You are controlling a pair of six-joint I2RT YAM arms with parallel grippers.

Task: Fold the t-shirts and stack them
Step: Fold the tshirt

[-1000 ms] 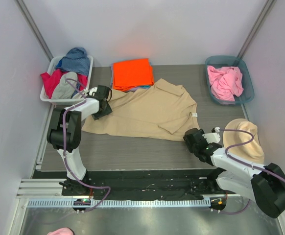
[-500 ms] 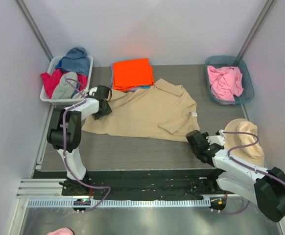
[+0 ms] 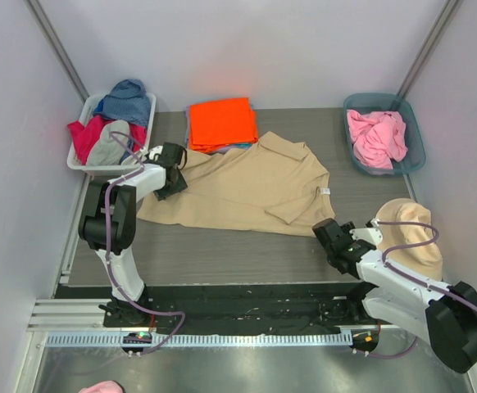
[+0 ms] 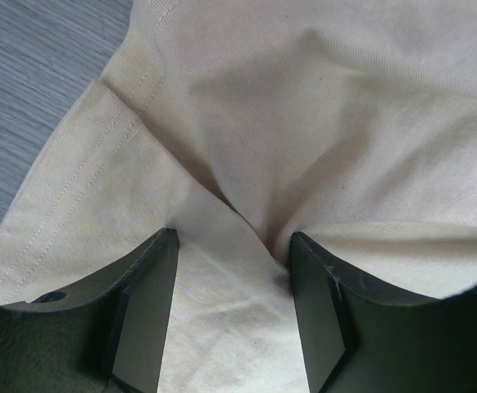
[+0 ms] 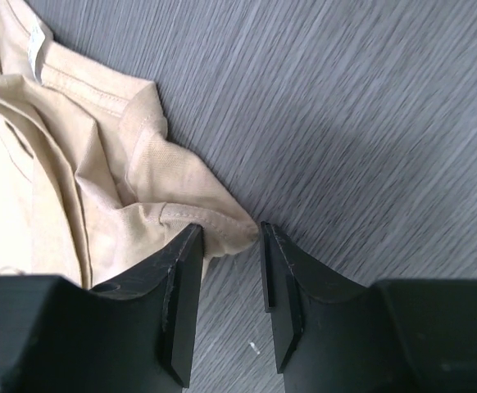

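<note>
The tan shirt [image 3: 247,184] was lying spread out and a bit rumpled across the middle of the desk [image 3: 222,250], just in front of the folded orange shirt [image 3: 220,123]. The left gripper [image 4: 230,246] was down on the shirt's left end with its fingers [image 4: 144,311] standing well apart, cloth puckered up between them but not clamped. Over at the near-right corner, the right gripper [image 5: 229,233] had its fingers only a little apart, with the shirt's corner poking in between the tips and nothing really squeezed.
</note>
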